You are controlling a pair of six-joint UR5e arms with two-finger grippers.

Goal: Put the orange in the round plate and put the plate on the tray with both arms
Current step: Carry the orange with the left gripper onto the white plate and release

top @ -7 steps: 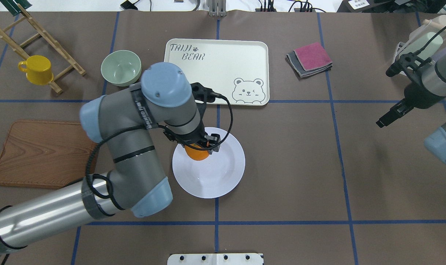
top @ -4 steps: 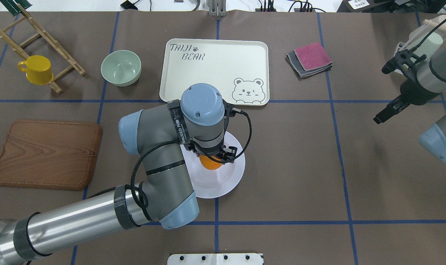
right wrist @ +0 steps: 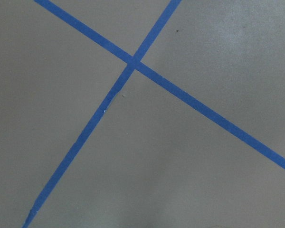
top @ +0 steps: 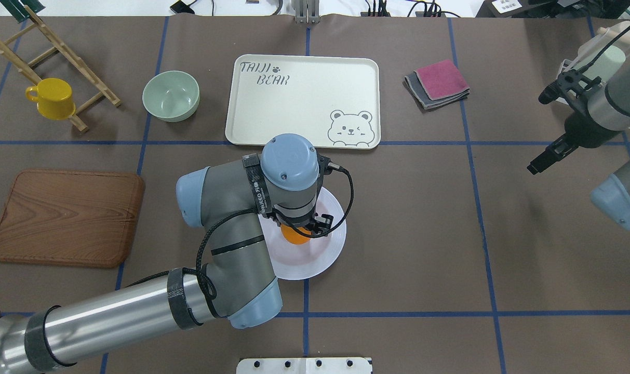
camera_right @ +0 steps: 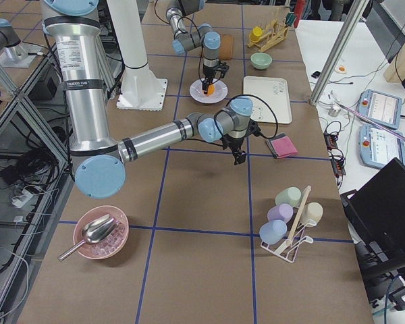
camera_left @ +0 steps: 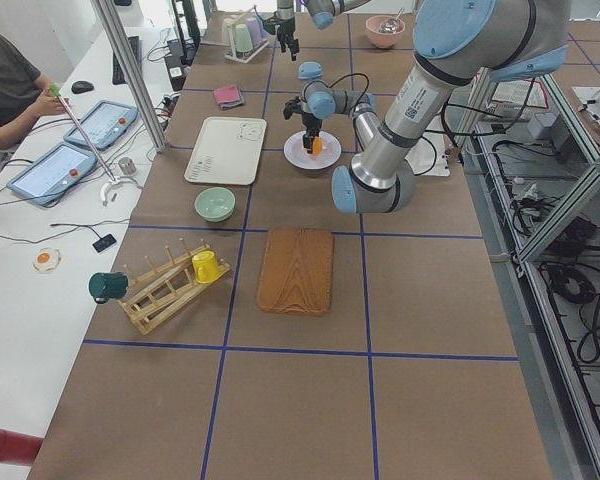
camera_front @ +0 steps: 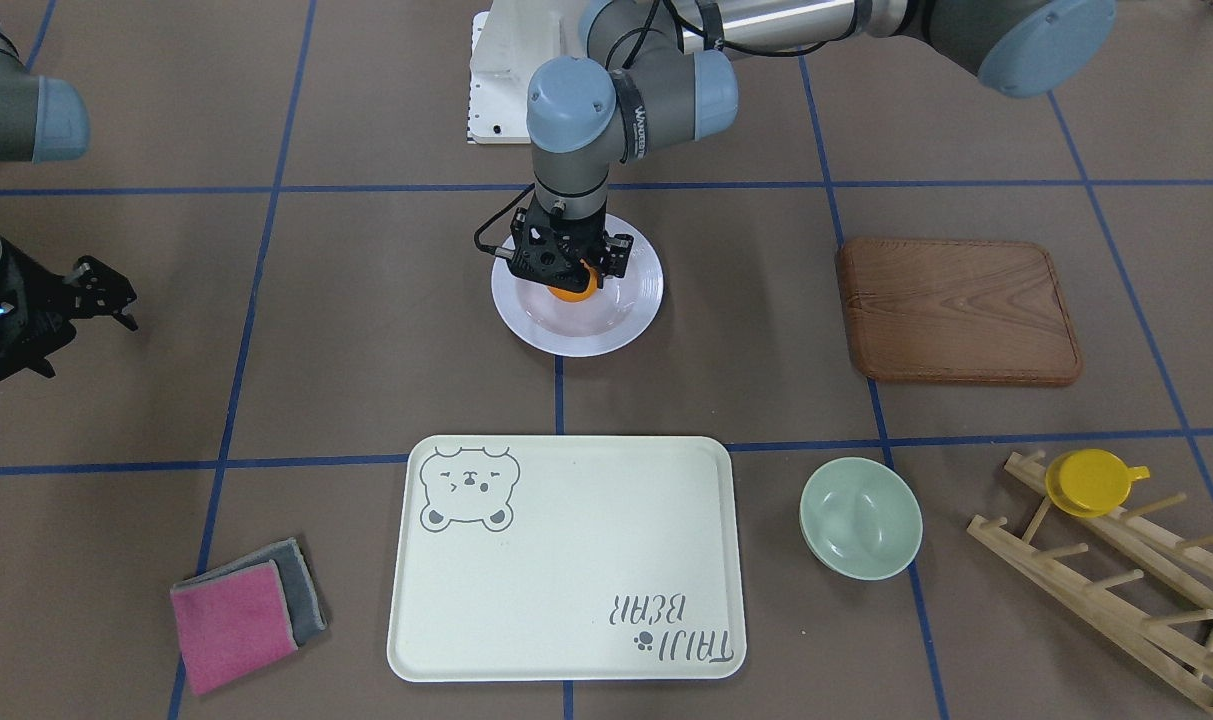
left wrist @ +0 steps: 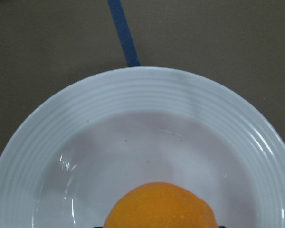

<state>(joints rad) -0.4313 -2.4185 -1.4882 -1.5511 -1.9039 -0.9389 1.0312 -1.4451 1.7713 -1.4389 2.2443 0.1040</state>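
The orange [top: 295, 235] is between the fingers of my left gripper [top: 297, 229], which is starting to open just over the bowl of the white round plate [top: 331, 248]. From the front the orange [camera_front: 572, 290] hangs below the gripper [camera_front: 569, 272], low over the middle of the plate [camera_front: 566, 340]. The left wrist view shows the orange [left wrist: 161, 206] at the bottom edge above the ridged plate [left wrist: 133, 95]. The cream bear tray [top: 299, 104] lies bare beyond the plate. My right gripper [top: 539, 166] hovers far to the right over the table, open and holding nothing.
A pale-green bowl [top: 170, 95] sits left of the tray and folded pink and grey cloths [top: 438, 83] right of it. A wooden board [top: 65, 217] lies at the left. A yellow cup [top: 52, 97] hangs on the wooden rack [top: 60, 49]. Blue tape lines cross the brown table.
My left arm has carried the orange a little rightward over the plate and lowered it. The right arm shifted slightly sideways and down and then held still.
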